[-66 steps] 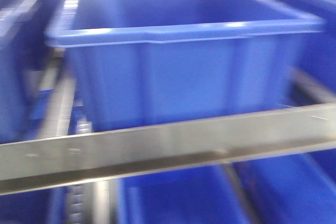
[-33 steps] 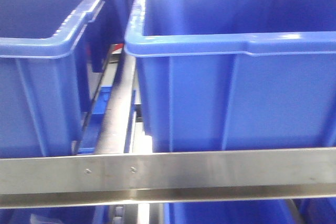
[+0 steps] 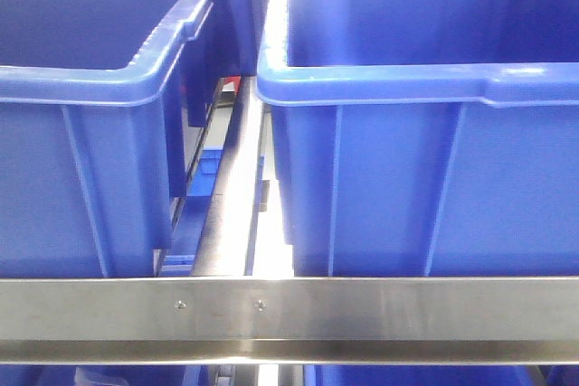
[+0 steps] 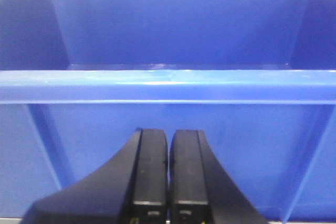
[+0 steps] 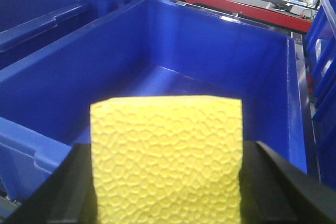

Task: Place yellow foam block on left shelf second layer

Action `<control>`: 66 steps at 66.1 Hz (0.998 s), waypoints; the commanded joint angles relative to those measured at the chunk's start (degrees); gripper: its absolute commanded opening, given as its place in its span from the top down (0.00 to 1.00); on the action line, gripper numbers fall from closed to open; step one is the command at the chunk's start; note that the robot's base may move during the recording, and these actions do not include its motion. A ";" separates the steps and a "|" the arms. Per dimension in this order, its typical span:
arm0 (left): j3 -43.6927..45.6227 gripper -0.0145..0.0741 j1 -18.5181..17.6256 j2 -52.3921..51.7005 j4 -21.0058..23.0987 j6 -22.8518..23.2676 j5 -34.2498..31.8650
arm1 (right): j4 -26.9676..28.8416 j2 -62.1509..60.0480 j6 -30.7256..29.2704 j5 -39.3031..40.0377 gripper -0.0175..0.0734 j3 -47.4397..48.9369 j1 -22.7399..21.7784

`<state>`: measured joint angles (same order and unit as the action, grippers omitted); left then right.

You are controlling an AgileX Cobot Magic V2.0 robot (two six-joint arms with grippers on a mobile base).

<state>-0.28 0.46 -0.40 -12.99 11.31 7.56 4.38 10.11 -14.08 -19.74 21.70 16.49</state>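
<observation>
yellow foam block [image 5: 167, 161] clamped in right gripper [image 5: 173, 182], at the near edge of a blue bin [image 5: 220, 61].
only the right wrist view shows the block. left wrist view: left gripper [image 4: 168, 171] pinched together on nothing, facing a bin wall [image 4: 168, 129]. front view has neither: left bin [image 3: 90, 88] and right bin [image 3: 416, 88] behind a steel rail [image 3: 362, 309]. earlier that view was blurred, one bin, rail tilted; now sharp and level.

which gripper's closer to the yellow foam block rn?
Right. The right gripper grips the yellow foam block between its fingers; the left gripper is shut, empty, facing a blue bin, no block in its view.
</observation>
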 commanded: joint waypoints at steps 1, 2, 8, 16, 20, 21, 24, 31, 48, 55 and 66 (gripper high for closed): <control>-1.48 0.68 0.09 -0.83 -0.03 0.22 -4.92 | 0.22 0.80 -0.03 4.95 0.51 1.61 -0.33; -1.48 0.68 0.09 -0.83 -0.03 0.22 -4.92 | 0.22 0.80 -0.03 4.95 0.51 1.61 -0.33; -1.48 0.68 0.09 -0.83 -0.03 0.22 -4.92 | 0.22 0.80 -0.03 5.02 0.51 1.61 -0.33; -1.48 0.68 0.09 -0.83 -0.03 0.22 -4.92 | 0.22 0.80 -0.03 4.95 0.51 1.54 -0.33; -1.48 0.68 0.09 -0.83 -0.03 0.22 -4.92 | 0.22 0.80 -0.03 4.95 0.51 1.54 -0.33; -1.48 0.68 0.09 -0.83 -0.03 0.22 -4.92 | 0.22 0.80 -0.03 4.95 0.51 1.54 -0.33; -1.48 0.68 0.09 -0.83 -0.03 0.22 -4.92 | 0.22 0.80 -0.03 4.95 0.51 1.54 -0.33; -1.48 0.68 0.09 -0.83 -0.03 0.22 -4.92 | 0.22 0.86 -0.03 4.83 0.51 1.71 -0.33; -1.48 0.68 0.09 -0.83 -0.03 0.22 -4.92 | 0.22 14.21 -0.03 0.43 0.51 15.17 -0.33; -1.48 0.68 0.09 -0.83 -0.03 0.22 -4.92 | 0.22 25.05 -0.03 -3.31 0.51 23.31 -0.33; -1.48 0.68 0.09 -0.83 -0.03 0.22 -4.92 | 0.34 41.62 1.28 -8.29 0.51 35.02 -0.33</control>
<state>-0.28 0.46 -0.40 -12.99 11.31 7.56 4.38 45.16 -13.72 -29.66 50.27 16.49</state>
